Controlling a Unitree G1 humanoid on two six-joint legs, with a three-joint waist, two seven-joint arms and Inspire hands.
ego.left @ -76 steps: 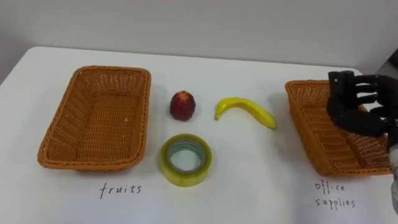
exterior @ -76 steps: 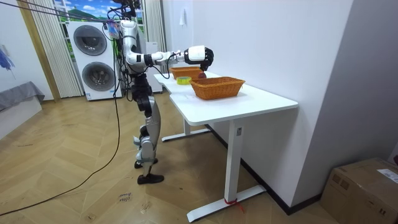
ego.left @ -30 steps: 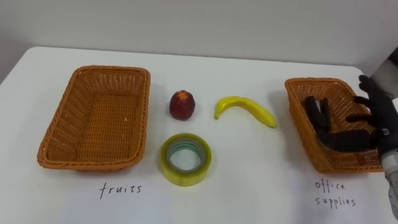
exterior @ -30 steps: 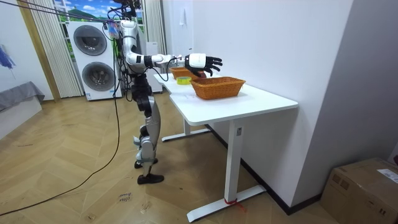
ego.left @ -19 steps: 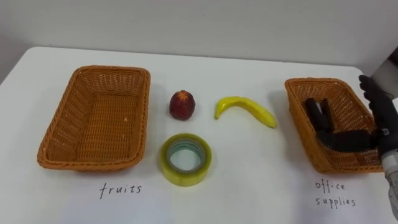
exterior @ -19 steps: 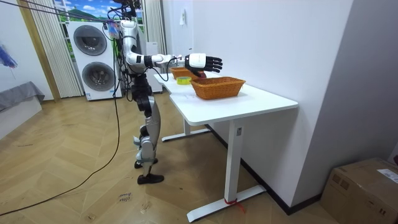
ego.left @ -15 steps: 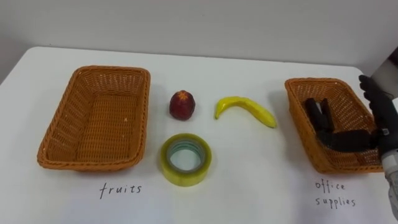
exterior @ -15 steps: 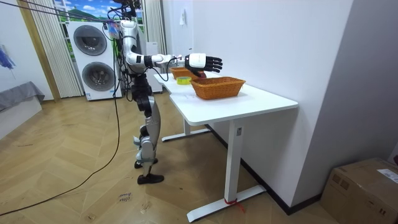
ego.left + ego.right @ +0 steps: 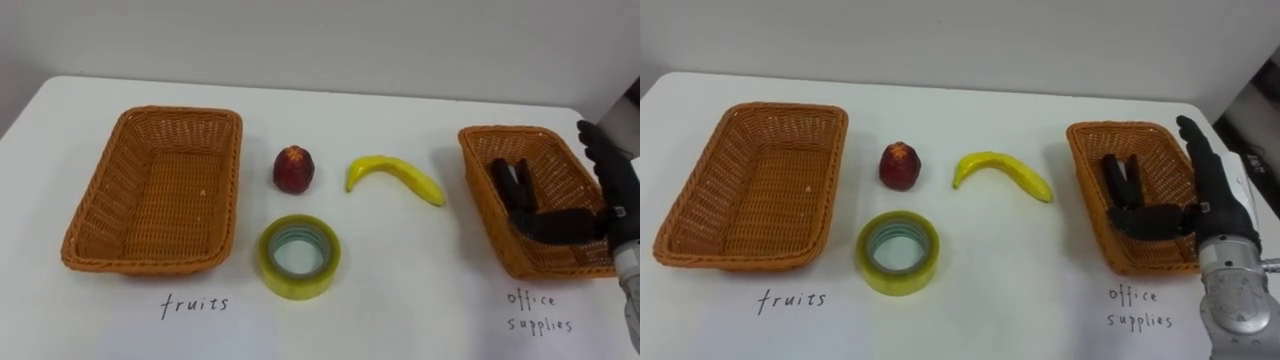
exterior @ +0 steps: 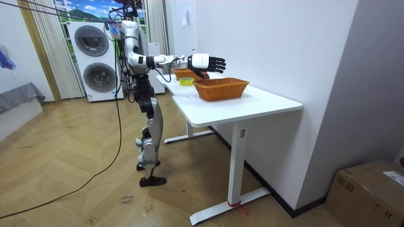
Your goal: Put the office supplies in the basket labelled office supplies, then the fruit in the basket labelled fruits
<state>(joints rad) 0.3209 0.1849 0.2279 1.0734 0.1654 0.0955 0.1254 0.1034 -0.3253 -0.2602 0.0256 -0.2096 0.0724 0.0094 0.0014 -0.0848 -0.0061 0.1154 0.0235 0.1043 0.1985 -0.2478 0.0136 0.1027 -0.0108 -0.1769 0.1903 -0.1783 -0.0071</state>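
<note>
Left eye view: found right robot hand [image 9: 610, 185] spread wide, fingers straight, holding nothing, hovering over right side of office-supplies basket [image 9: 478, 185]. 2.5 s back had it clenched on a black thing above that basket. Since let go: found black office item [image 9: 510, 183] (stapler prob., couldn't confirm) lying inside, nr the left wall. Saw no real shift over the last sec. Judged one supply sorted, w/ three things left. Found tape roll [image 9: 325, 262], red fruit [image 9: 293, 168] and banana [image 9: 395, 175] unmoved on the counter [image 9: 400, 310] btwn the baskets. Saw nothing inside fruit basket [image 9: 100, 200] at left.

Noted both baskets as orange-brown woven wicker, rectangular, walls flared, ribbed. Noted tape as a squat yellowish translucent ring lying flat. Noted fruit as small, round, dark red, apple-like, and banana as smooth, curved, yellow. Noted counter as matte white, smooth.

Right eye view: same layout. Saw thumb reaching left across basket interior, just beside black item's near end. Couldn't tell if touching.

Room view: saw robot standing upright at counter's end on wood floor [image 10: 76, 189], washer units [image 10: 95, 41] behind. Saw right arm stretched level over the nearer basket, fingers spread.
</note>
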